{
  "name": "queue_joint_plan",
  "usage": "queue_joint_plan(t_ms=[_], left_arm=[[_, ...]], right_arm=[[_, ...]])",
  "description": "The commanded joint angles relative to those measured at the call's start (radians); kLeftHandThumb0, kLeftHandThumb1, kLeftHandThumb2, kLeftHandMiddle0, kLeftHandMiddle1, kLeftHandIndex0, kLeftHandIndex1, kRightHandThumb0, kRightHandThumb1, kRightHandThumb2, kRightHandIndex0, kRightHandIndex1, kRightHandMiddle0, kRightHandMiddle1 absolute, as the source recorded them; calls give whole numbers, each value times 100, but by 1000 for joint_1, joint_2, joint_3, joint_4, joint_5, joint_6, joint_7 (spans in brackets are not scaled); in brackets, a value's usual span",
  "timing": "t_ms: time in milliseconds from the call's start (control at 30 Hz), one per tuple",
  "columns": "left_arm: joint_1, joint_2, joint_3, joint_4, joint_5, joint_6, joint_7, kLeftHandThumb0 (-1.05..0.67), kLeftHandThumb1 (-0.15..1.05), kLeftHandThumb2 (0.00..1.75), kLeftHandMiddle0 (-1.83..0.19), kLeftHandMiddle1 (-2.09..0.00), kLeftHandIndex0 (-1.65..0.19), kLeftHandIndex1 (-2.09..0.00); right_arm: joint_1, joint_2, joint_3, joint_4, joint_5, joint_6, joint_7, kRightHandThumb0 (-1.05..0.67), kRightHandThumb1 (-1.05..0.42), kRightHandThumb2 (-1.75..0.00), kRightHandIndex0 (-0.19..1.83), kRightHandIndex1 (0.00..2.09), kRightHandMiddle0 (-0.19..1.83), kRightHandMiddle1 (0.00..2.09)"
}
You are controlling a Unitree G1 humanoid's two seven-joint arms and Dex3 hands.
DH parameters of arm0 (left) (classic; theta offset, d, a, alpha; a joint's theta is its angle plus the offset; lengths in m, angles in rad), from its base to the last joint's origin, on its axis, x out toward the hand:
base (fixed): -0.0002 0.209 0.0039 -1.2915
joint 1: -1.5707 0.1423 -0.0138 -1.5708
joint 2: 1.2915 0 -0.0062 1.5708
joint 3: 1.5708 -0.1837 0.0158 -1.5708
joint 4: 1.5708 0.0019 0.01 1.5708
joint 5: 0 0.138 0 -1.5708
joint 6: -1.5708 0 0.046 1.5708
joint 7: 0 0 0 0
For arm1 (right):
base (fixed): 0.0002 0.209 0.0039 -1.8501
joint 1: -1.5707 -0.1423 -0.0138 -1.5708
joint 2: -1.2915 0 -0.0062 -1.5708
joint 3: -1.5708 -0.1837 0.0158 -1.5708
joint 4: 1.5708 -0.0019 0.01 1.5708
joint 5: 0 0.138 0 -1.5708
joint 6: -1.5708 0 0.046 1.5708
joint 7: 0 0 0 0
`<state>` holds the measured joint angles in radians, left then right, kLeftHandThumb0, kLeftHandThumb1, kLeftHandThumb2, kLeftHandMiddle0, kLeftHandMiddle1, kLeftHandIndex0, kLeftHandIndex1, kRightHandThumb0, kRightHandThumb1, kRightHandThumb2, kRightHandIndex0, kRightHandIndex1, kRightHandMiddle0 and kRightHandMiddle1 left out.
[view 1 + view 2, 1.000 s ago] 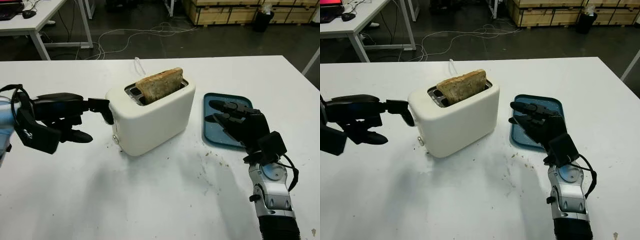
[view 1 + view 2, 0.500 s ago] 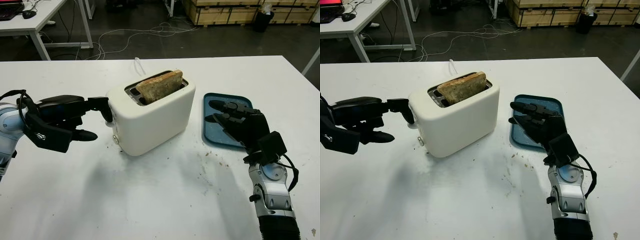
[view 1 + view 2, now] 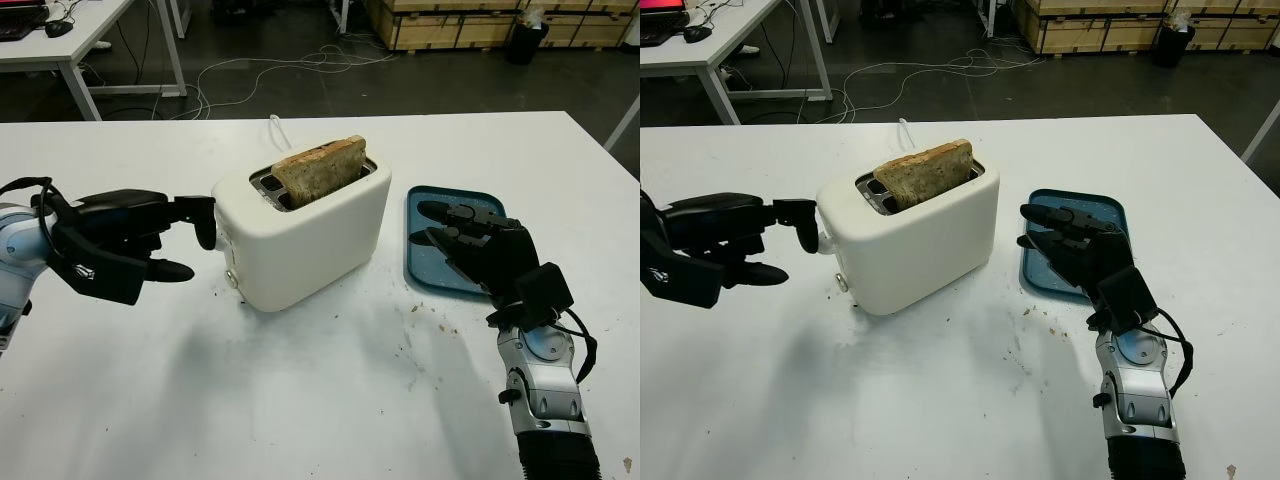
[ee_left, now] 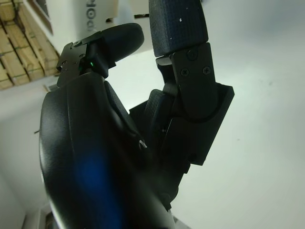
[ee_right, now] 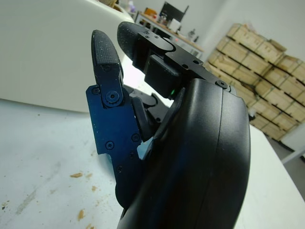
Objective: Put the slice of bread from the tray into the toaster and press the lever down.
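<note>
- Standing about half out of one slot of the white toaster [image 3: 300, 235], the slice of bread [image 3: 320, 170] is leaning a little toward the tray side, its browned crust uppermost.
- Sitting near the middle of the white desk [image 3: 300, 400], the toaster is showing its narrow end to the left hand [image 3: 125, 245].
- Reaching in from the left, the left hand is hovering at that narrow end with nothing in its grasp; one black finger [image 3: 205, 220] is hooking downward just beside the toaster's end wall, though contact is hard to judge from here.
- Pointing toward the toaster lower down, another finger [image 3: 170, 270] of the left hand is stopping short of it, above the desk.
- Lying to the right of the toaster and apart from it, the blue tray [image 3: 430, 265] is carrying no bread.
- Hovering over the near right part of the tray, the right hand [image 3: 480, 245] is open and gripping nothing.
- Scattering across the desk between toaster and right arm, small brown crumbs [image 3: 410, 345] are showing.
</note>
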<state>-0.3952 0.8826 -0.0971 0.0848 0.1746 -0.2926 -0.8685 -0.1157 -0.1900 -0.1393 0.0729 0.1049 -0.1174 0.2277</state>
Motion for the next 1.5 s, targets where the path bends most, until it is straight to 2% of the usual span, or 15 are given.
queue_joint_plan(t_ms=[0, 333, 500, 567, 667, 700, 733, 900, 1033, 1167, 1333, 1467], left_arm=[[7, -14, -12, 12, -12, -18, -5, -105, 92, 62, -157, -157, 0, -155], [20, -36, 11, 22, -49, -39, 13, -105, 92, 61, -157, -154, 0, -141], [28, -15, 57, -31, -40, -27, 50, -105, 92, 66, -157, -162, 0, -138], [34, -13, 78, -34, -34, -63, 77, -105, 92, 72, -157, -172, 0, -125], [37, -12, 97, -21, -44, -124, 99, -105, 92, 75, -157, -174, 0, -98], [36, -14, 99, -11, -53, -142, 100, -105, 92, 74, -157, -174, 0, -96], [36, -17, 99, -4, -56, -155, 102, -105, 92, 73, -157, -174, 0, -99], [38, -53, 97, 66, -23, -295, 184, -105, 92, 68, -157, -175, -3, -147], [36, -42, 71, 79, 55, -321, 216, -105, 92, 70, -157, -175, -3, -169], [32, -14, 41, 56, 137, -292, 195, -105, 92, 78, -157, -175, 0, -174], [34, 11, 11, -12, 191, -194, 141, -105, 92, 83, -157, -175, 0, -175], [50, 2, 1, -26, 229, -185, 171, -105, 92, 85, -157, -175, 0, -175]], right_arm=[[-3, -1, 1, 1, 8, -5, 0, -51, -92, -11, 85, 68, 105, 0], [-3, 2, 1, 5, 9, -8, -1, -51, -92, -11, 85, 69, 105, 0], [-4, 3, 1, 10, 12, -14, 3, -51, -92, -11, 84, 69, 105, 0], [-4, 3, 1, 12, 14, -14, 4, -52, -92, -11, 84, 69, 105, 0], [-3, 2, 4, 11, 1, -18, -4, -52, -92, -11, 84, 70, 105, 0], [-3, 2, 4, 11, -2, -18, -6, -52, -92, -11, 84, 70, 105, 0], [-2, 2, 4, 11, -1, -19, -5, -52, -92, -11, 84, 70, 105, 0], [-2, 1, 1, 15, 1, -20, -5, -53, -92, -11, 84, 71, 106, 1], [-1, -1, 0, 12, 5, -19, -2, -52, -92, -11, 84, 71, 106, 0], [-2, 0, 0, 13, 6, -23, 0, -52, -92, -11, 84, 71, 106, 0], [0, -2, 2, 1, 1, -8, -5, -51, -92, -11, 84, 71, 105, 0], [-2, -1, 2, 5, 2, -12, -5, -52, -92, -11, 84, 71, 106, 0]])
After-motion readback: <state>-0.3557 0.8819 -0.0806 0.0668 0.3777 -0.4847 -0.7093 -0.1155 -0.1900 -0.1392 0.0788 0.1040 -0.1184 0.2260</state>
